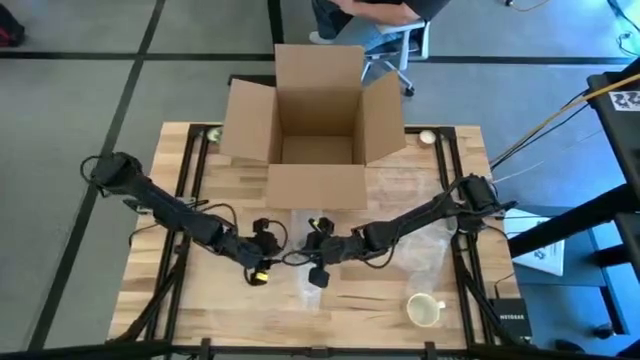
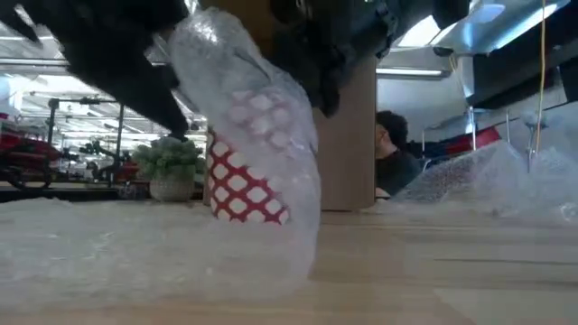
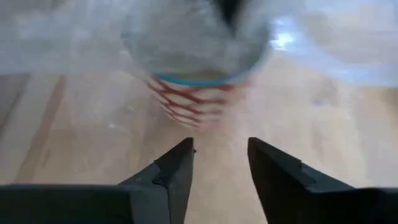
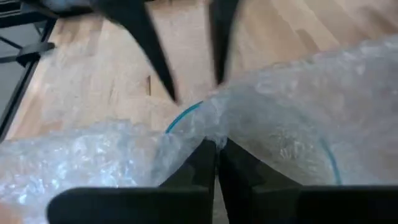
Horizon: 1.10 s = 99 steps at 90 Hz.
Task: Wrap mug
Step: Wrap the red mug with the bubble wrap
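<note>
Though bubble wrap (image 2: 257, 117) veils most of it, the red-patterned mug (image 2: 239, 185) shows through. Right end effector (image 4: 216, 149) pinches the wrap; left end effector (image 3: 221, 165) hangs spread beside it.

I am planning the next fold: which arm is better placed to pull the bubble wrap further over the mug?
The right arm, probably. Its gripper is already shut on the bubble wrap at the rim of the red-patterned mug. The left gripper is open, short of the mug.
</note>
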Motion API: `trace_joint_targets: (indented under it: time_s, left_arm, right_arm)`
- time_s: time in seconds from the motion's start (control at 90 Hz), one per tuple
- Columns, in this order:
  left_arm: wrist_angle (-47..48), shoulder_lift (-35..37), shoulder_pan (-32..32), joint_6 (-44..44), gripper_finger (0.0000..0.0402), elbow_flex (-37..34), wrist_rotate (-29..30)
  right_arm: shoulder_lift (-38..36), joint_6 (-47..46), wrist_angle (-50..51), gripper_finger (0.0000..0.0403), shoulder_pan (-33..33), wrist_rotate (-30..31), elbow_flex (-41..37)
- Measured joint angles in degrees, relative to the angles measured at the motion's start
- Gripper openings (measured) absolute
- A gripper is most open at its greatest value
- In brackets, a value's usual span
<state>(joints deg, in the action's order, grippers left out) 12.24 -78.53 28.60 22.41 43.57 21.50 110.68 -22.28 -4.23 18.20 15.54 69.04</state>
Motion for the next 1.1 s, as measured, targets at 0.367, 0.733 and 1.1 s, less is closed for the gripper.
trace_joint_targets:
  time_s: [0.367, 0.733, 1.1]
  left_arm:
    - [-11.24, -0.34, -3.95, -9.64, 0.0136, 1.45, 9.57]
    - [-12.83, -9.21, -6.90, -7.12, 0.0136, 1.64, 3.79]
    - [-14.17, -8.47, -6.30, -8.50, 0.0136, 1.43, 3.45]
  right_arm:
    - [0.17, -0.37, -0.11, 0.0000, 0.11, 0.45, 0.28]
    - [0.28, 1.44, 7.80, 0.0001, 0.13, -1.16, 5.39]
    - [-0.04, 1.53, 40.76, 0.0079, 0.13, -1.04, 25.38]
